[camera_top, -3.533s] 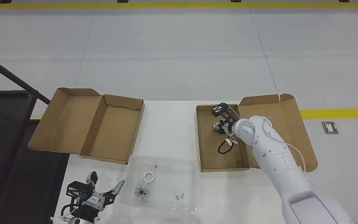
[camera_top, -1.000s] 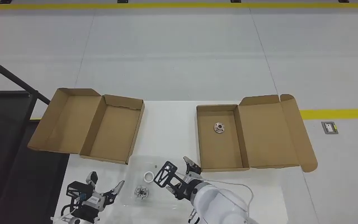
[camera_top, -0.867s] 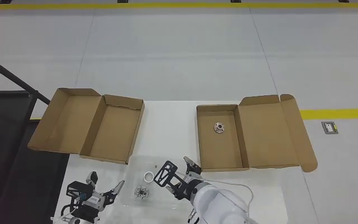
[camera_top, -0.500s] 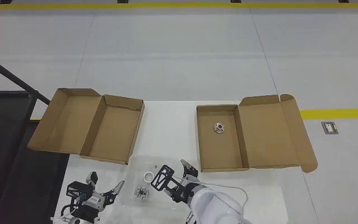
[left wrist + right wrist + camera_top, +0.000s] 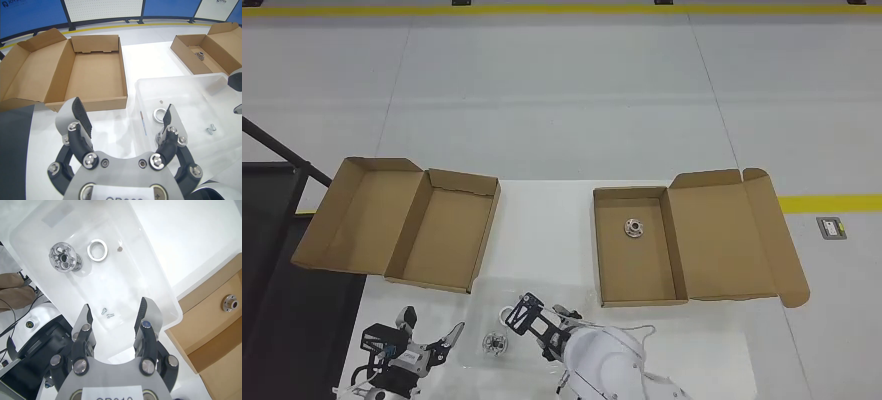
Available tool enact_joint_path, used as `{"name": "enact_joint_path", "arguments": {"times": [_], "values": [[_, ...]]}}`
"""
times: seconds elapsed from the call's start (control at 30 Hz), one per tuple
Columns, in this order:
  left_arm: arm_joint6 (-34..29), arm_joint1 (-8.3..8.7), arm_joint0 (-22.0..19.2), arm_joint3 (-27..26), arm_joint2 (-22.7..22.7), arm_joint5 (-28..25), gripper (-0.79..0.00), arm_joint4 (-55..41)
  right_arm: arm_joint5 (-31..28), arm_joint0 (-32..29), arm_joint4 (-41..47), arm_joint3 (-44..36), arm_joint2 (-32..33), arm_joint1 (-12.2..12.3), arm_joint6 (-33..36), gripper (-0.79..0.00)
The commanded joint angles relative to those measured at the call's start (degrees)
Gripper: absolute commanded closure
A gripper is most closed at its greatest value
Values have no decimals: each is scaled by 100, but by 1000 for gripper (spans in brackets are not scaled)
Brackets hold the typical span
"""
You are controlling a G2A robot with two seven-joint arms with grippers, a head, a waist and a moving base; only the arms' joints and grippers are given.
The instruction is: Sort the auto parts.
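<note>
Two wide-spread fingers of the right gripper (image 5: 115, 308) are hanging above the clear plastic tray (image 5: 160, 275) and gripping nothing; in the right wrist view a pair of small silver screws (image 5: 107, 313) is lying on the tray floor between them. Farther along the tray a cast silver hub (image 5: 63, 257), with a cut-out spoked face and a dark centre bore, is standing upright on its narrow barrel. A plain silver ring (image 5: 97, 250) is lying flat just beside it, and a tiny brown speck (image 5: 119, 249) is sitting near the ring. The tray's low rounded rim is running close to the wall of the right cardboard box (image 5: 217, 313), where a small flanged bushing (image 5: 230, 303) is lying on the floor. The left cardboard box (image 5: 442, 240) is standing open with its flap spread, well apart from the right one, with white table (image 5: 542, 220) between them. In the top view the right arm is coming in from the table's near edge, angled down over the tray. The left gripper (image 5: 122, 106) is also gaping wide and holding nothing, raised just beside the tray's outer wall and facing the left box
</note>
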Motion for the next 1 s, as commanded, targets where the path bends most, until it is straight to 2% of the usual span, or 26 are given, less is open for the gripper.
{"name": "enact_joint_path", "arguments": {"times": [0.0,0.07,0.13,0.2,0.3,0.47,0.77,0.97], "values": [[0,0,0,0,0,0,-785,0,28,51,123,164,4,-36,-9,-511],[0,0,0,0,0,0,-785,0,31,85,238,321,34,-62,-33,-486],[0,0,0,0,0,0,-785,0,-6,99,350,463,38,-85,-21,-425],[0,0,0,0,0,0,-785,0,-89,122,462,633,-7,-112,85,-471],[0,0,0,0,0,0,-785,0,-131,199,621,885,-91,-170,204,-400],[0,0,0,0,0,0,-785,0,-144,393,889,1328,-212,-284,312,-345],[0,0,0,0,0,0,-785,0,-197,769,1336,2106,-338,-475,451,-314],[0,0,0,0,0,0,-785,0,-219,939,1508,2443,-444,-584,556,-259]]}}
